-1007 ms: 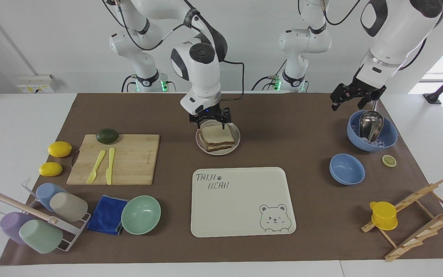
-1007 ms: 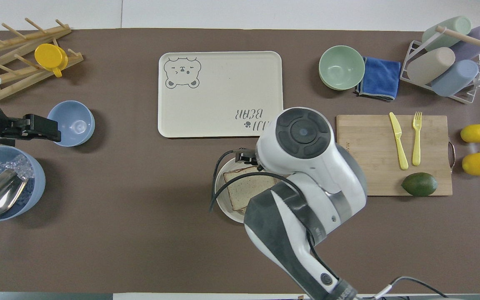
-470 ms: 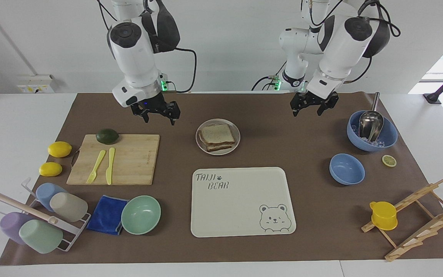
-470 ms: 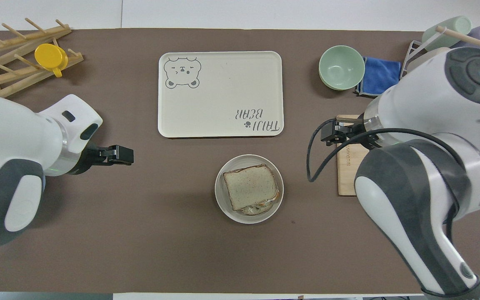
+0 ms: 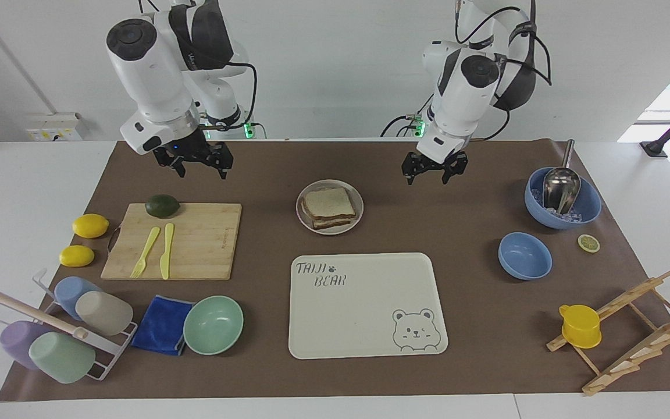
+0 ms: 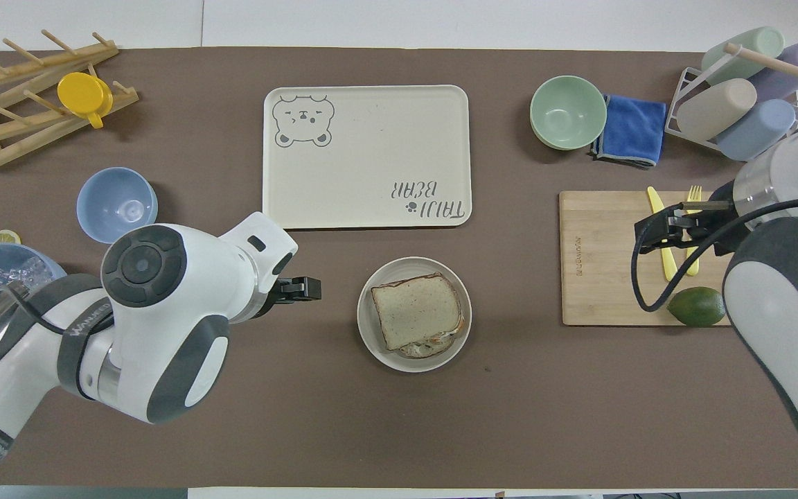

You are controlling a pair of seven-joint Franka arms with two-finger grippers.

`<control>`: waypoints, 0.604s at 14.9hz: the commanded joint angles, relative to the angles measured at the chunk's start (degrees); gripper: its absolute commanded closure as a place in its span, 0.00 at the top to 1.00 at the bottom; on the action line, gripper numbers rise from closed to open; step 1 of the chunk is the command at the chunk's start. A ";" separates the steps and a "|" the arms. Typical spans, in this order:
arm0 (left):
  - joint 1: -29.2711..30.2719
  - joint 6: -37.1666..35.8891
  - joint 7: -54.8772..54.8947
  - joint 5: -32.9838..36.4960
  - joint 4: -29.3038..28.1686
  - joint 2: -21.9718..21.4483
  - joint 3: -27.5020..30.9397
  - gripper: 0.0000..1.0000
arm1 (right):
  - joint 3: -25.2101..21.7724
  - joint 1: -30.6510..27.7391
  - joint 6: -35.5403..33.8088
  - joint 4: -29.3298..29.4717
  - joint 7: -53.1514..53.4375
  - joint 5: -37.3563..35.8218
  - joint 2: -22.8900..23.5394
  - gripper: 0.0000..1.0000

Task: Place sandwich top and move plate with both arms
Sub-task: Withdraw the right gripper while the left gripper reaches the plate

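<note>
One plate [image 5: 358, 201] sits on the counter [image 5: 463, 326] between the two sets of jaws, and one sandwich top [image 5: 329, 202] lies flat on it, stacked on a lower slice whose edge shows underneath. The top slice is roughly square, so it has no clear long axis; it lies slightly turned, its edges at a small angle to the edges of the tray [image 5: 364, 326]. Its flat face points up.

The left jaws [image 5: 434, 173] hang over bare brown counter, beside the plate toward the left arm's end, fingers spread and holding nothing. The right jaws [image 5: 198, 164] hang over the cutting board [image 5: 207, 244], well apart from the plate, likewise spread and empty. Both point downward.

The count of the rest: one tray, farther from the robots than the plate. Three bowls: one green bowl [image 5: 213, 325] and two blue, the larger blue bowl [image 5: 588, 206] holding ice and one metal scoop [image 5: 560, 186], the smaller blue bowl [image 5: 524, 255] near it. Two lemons [image 5: 90, 225] lie just beside the board, and one lemon slice [image 5: 588, 242] is near the large bowl. On the board are one avocado [image 5: 162, 205], one yellow fork [image 5: 145, 252] and one yellow knife [image 5: 167, 251]. One blue cloth [image 5: 162, 324] touches the green bowl. Four cups [image 5: 61, 357] lie in a wire rack [image 5: 115, 349], and one yellow cup [image 5: 580, 326] hangs on the wooden rack [image 5: 637, 343].
</note>
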 commanded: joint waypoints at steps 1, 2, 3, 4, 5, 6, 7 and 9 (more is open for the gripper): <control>-3.46 7.43 -1.99 -0.46 -2.47 2.59 0.82 1.00 | 0.02 -1.74 2.29 0.01 -2.75 -0.84 0.28 1.00; -3.99 9.11 -1.99 -0.46 -3.35 2.94 0.82 1.00 | -0.15 -2.61 2.39 -0.60 -2.93 -0.84 0.28 1.00; -4.78 9.65 -1.99 -0.55 -3.62 3.12 0.82 1.00 | -0.16 -2.97 1.96 -1.04 -2.93 -0.84 0.19 1.00; -5.22 9.83 -1.82 -0.55 -3.62 3.99 0.82 1.00 | -0.42 -3.15 1.08 -0.79 -3.02 -0.84 0.19 1.00; -6.18 10.35 -1.82 -0.55 -3.62 5.31 0.82 1.00 | -1.81 -3.24 -0.93 0.00 -3.02 -0.84 0.28 1.00; -7.41 11.31 -1.82 -0.73 -3.79 6.19 0.82 1.00 | -3.39 -3.32 -3.56 1.05 -3.02 -0.93 0.28 1.00; -8.12 11.76 -1.82 -1.77 -4.14 6.46 0.82 0.99 | -4.10 -3.33 -6.46 2.02 -3.10 -0.84 0.37 1.00; -9.35 11.85 -1.90 -3.36 -4.59 6.46 0.82 0.97 | -4.81 -3.33 -7.98 2.56 -4.33 -0.84 -0.16 1.00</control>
